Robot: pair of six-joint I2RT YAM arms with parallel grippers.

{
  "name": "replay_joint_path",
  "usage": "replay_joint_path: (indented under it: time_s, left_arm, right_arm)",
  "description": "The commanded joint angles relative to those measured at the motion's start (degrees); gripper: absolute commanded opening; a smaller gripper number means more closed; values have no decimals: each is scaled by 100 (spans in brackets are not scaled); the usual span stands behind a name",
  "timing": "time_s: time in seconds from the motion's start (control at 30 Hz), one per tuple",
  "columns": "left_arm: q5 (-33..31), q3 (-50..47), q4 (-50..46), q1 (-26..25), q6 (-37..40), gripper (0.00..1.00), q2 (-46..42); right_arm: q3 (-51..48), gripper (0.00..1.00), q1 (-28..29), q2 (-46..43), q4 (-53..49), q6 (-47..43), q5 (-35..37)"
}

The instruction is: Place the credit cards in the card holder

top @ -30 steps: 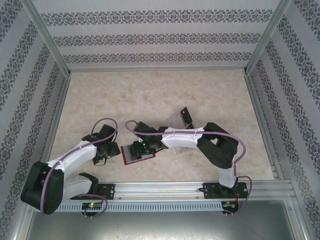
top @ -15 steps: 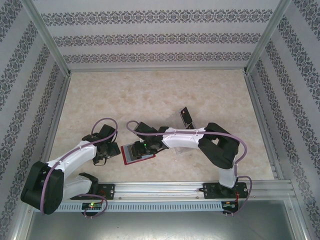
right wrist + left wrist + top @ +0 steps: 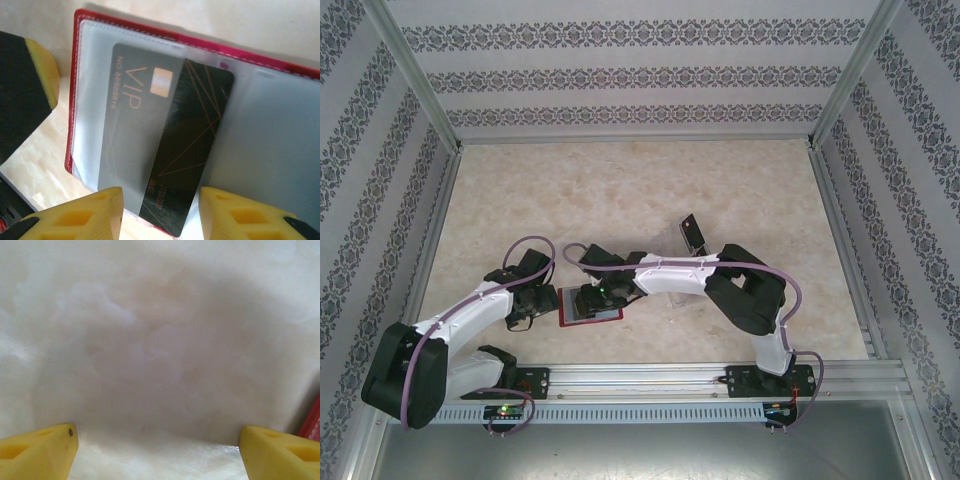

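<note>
red card holder (image 3: 280,140) open, credit card (image 3: 170,145) half pocketed; right fingers (image 3: 75,217) straddle it, grip unclear; left fingers (image 3: 35,455) wide.

**Near-left crowded, far half open**

Overhead view. The table (image 3: 620,180) is open across the upper half of the frame, with wide passage from upper left to upper right. Patterned walls (image 3: 640,75) and frame posts (image 3: 415,85) fence the sides.

Lower centre is blocked. The right arm (image 3: 690,275) lies across it, with the right gripper (image 3: 586,298) over the card holder (image 3: 605,315). The left gripper (image 3: 535,303) sits just beside the holder's left edge, leaving only a narrow slot between the two. The left arm (image 3: 460,318) fills the lower left.

A credit card (image 3: 692,232) sits just above the right arm, centre-right.

Left wrist view: fingers (image 3: 35,452) wide apart, bare table between them.
</note>
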Motion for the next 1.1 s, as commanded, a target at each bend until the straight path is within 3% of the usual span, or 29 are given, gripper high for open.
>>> replay_joint_path:
  time_s: [0.0, 0.27, 0.73, 1.07]
  left_arm:
    - [534, -162, 589, 18, -50, 85, 220]
    - [564, -123, 660, -39, -76, 84, 331]
    - [454, 567, 249, -59, 215, 86, 151]
    - [1119, 837, 606, -64, 858, 86, 527]
  right_arm:
    - [258, 45, 104, 182, -240, -252, -171]
    - [496, 48, 140, 361, -612, -515, -32]
    - [-194, 47, -527, 209, -497, -550, 224]
    - [-255, 47, -749, -47, -385, -554, 134]
